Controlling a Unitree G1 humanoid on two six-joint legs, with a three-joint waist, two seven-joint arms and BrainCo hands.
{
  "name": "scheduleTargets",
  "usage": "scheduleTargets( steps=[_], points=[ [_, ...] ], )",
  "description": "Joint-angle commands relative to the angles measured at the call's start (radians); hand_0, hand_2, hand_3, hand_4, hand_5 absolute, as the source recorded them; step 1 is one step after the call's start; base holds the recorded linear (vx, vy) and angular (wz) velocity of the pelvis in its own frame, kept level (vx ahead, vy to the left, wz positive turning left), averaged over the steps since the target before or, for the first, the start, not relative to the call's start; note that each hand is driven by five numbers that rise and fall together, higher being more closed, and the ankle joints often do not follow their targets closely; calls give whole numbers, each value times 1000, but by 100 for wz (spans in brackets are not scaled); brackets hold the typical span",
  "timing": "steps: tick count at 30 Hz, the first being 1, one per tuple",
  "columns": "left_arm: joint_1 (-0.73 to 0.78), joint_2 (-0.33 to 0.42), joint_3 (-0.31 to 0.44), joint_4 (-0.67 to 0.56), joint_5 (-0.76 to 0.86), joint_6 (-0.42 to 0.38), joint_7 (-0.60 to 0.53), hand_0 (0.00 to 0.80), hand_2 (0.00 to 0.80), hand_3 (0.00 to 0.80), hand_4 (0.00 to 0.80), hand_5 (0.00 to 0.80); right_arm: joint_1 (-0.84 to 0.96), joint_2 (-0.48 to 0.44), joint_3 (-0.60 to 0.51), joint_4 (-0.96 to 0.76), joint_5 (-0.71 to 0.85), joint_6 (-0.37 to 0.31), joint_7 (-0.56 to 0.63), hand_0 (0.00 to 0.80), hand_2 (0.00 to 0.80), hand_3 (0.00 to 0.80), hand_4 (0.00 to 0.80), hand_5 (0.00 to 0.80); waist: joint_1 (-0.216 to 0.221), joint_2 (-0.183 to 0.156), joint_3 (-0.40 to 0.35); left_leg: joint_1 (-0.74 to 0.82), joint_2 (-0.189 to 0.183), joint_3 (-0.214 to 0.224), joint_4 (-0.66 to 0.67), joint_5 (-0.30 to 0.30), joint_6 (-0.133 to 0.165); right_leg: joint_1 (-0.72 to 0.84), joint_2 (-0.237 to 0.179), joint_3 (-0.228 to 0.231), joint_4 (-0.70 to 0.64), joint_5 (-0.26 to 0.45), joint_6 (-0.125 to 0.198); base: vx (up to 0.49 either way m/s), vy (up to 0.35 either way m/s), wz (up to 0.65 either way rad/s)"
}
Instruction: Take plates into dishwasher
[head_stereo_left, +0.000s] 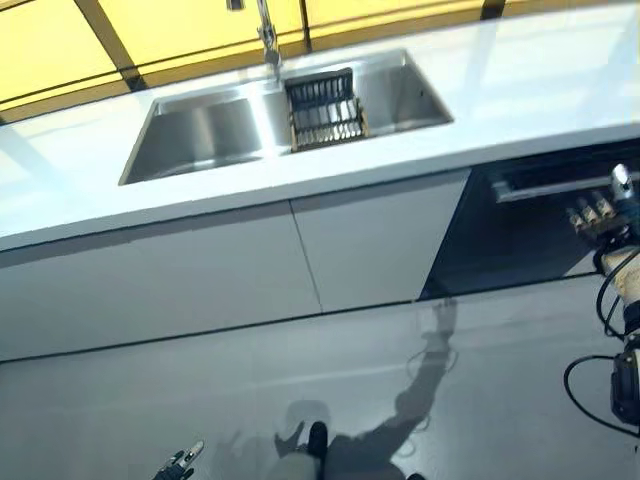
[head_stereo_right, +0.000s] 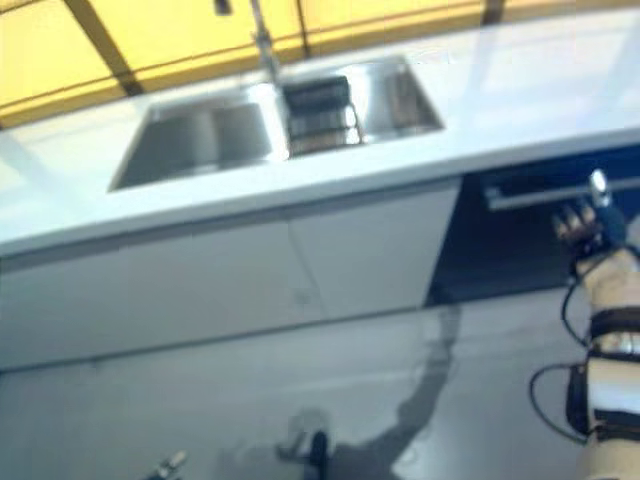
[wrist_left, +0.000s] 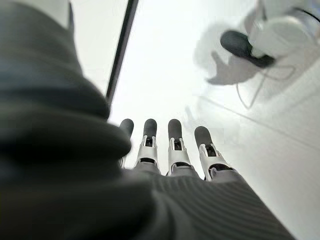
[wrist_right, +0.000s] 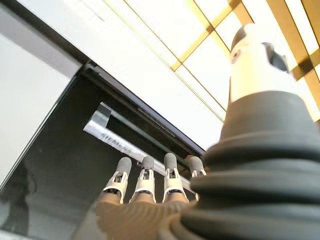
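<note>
The dishwasher (head_stereo_left: 500, 245) is a dark door under the counter at the right, closed, with a silver bar handle (head_stereo_left: 550, 185) along its top. My right hand (head_stereo_left: 595, 215) is raised just in front of that handle. In the right wrist view its straight fingers (wrist_right: 145, 180) reach up to the handle (wrist_right: 112, 140) without curling round it. My left hand (head_stereo_left: 180, 462) hangs low at the bottom left over the floor, fingers (wrist_left: 172, 142) straight and holding nothing. No plate shows in any view.
A white counter (head_stereo_left: 540, 80) carries a double steel sink (head_stereo_left: 200, 135) with a dark dish rack (head_stereo_left: 325, 108) in its middle and a faucet (head_stereo_left: 267, 35) behind. White cabinet doors (head_stereo_left: 200, 270) stand left of the dishwasher. Grey floor lies below.
</note>
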Motion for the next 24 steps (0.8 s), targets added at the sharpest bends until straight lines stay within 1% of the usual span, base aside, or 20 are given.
scheduleTargets(
  steps=[1, 4, 7, 10, 11, 13, 16, 18, 19, 21, 23, 24],
  points=[
    [-19, 44, 42, 36, 54, -40, 15, 0, 0, 0, 0, 0, 37, 15, -18, -50, -79, -13, 47, 0, 0, 0, 0, 0, 13, -22, -30, 40, 8, 41, 10, -103, 13, 65, 36, 25, -103, 1, -60, 61, 78, -4],
    [-23, 43, 58, 54, 79, -43, 25, 0, 0, 0, 0, 0, 131, 76, -20, -74, -117, -1, 83, 0, 0, 0, 0, 0, 3, -37, -61, 72, 14, 51, -12, -108, 17, 96, 43, 31, -138, 11, -55, 57, 73, -2],
    [-38, 44, 70, 69, 104, -37, 29, 0, 0, 0, 0, 0, 224, 159, -2, -110, -185, -8, 100, 0, 0, 0, 0, 0, -9, -50, -85, 107, 15, 60, -52, -103, 20, 126, 52, 38, -184, 30, -46, 24, 66, -9],
    [-50, 42, 77, 70, 113, -30, 41, 0, 0, 0, 0, 0, 323, 244, 34, -146, -285, -20, 119, 0, 0, 0, 0, 0, -21, -63, -102, 116, 17, 66, -53, -112, 22, 143, 58, 44, -218, 51, -37, -19, 49, -4],
    [-51, 42, 76, 70, 113, -28, 43, 0, 0, 0, 0, 0, 332, 253, 37, -150, -298, -19, 120, 0, 0, 0, 0, 0, -23, -65, -104, 116, 17, 66, -53, -113, 22, 144, 59, 44, -222, 53, -37, -22, 40, 1],
    [-59, 37, 79, 79, 122, -21, 44, 0, 0, 0, 0, 0, 394, 292, 65, -151, -400, -33, 139, 0, 0, 0, 0, 0, -30, -69, -113, 120, 16, 68, -53, -118, 25, 151, 62, 45, -237, 63, -33, -39, 46, 0],
    [-73, 27, 65, 95, 143, -12, 48, 0, 0, 0, 0, 0, 467, 326, 102, -138, -523, -54, 165, 0, 0, 0, 0, 0, -38, -76, -125, 127, 14, 68, -53, -125, 27, 160, 66, 43, -250, 71, -30, -33, 38, -3],
    [-81, 21, 53, 113, 176, 27, 45, 0, 0, 0, 0, 0, 506, 349, 127, -123, -591, -76, 176, 0, 0, 0, 0, 0, -40, -81, -134, 128, 13, 69, -53, -127, 28, 166, 68, 41, -262, 78, -26, 0, 0, 0],
    [-88, 18, 37, 130, 218, 71, 31, 0, 0, 0, 0, 0, 525, 363, 151, -118, -643, -96, 171, 0, 0, 0, 0, 0, -42, -83, -139, 130, 12, 70, -53, -128, 28, 170, 68, 38, -273, 83, -24, 0, 0, 0],
    [-97, 11, 10, 170, 299, 116, 37, 0, 0, 0, 0, 0, 546, 382, 185, -117, -703, -119, 157, 0, 0, 0, 0, 0, -46, -86, -143, 132, 13, 74, -53, -127, 27, 168, 67, 36, -275, 87, -21, 0, 0, 0],
    [-109, 4, -18, 202, 351, 194, 23, 0, 0, 0, 0, 0, 572, 402, 229, -139, -787, -129, 146, 0, 0, 0, 0, 0, -54, -88, -149, 134, 13, 81, -53, -128, 28, 165, 65, 35, -275, 89, -16, -3, 32, -4],
    [-114, 2, -26, 210, 373, 208, 18, 0, 0, 0, 0, 0, 579, 407, 243, -144, -812, -134, 143, 0, 0, 0, 0, 0, -56, -88, -149, 135, 13, 82, -53, -128, 29, 165, 64, 33, -275, 89, -15, 4, 33, -8]
  ],
)
